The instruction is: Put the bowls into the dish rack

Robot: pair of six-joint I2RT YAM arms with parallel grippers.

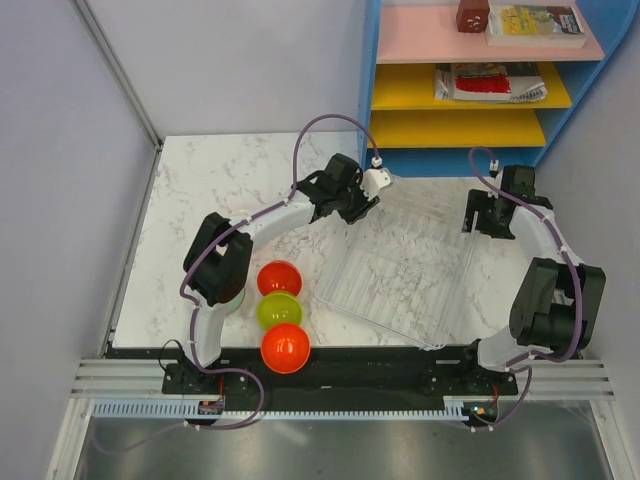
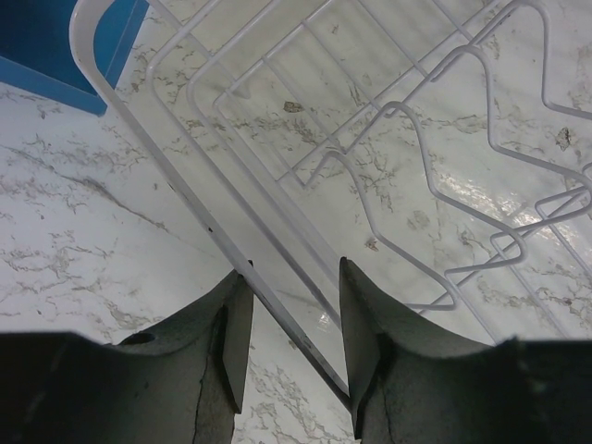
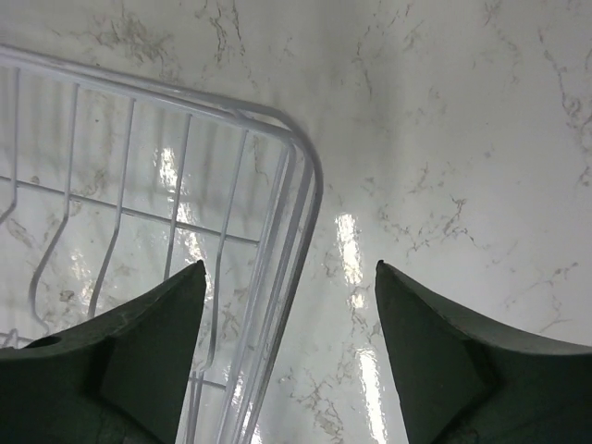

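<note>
1. My left hand (image 2: 294, 328) clamps the dish rack (image 1: 400, 265) rim at centre frame.
2. My right hand (image 3: 291, 347) stands open, empty, astride the rack's right rim.
3. Three bowls (image 1: 280, 312) sit lower left on the tabletop (image 1: 200, 190).

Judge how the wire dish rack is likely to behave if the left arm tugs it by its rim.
The dish rack looks like thin pale wire holding nothing, so probably light. On the glossy marble table it would likely slide or pivot rather than stay put. The left gripper has its jaws astride one rim wire, which may flex a little.
</note>
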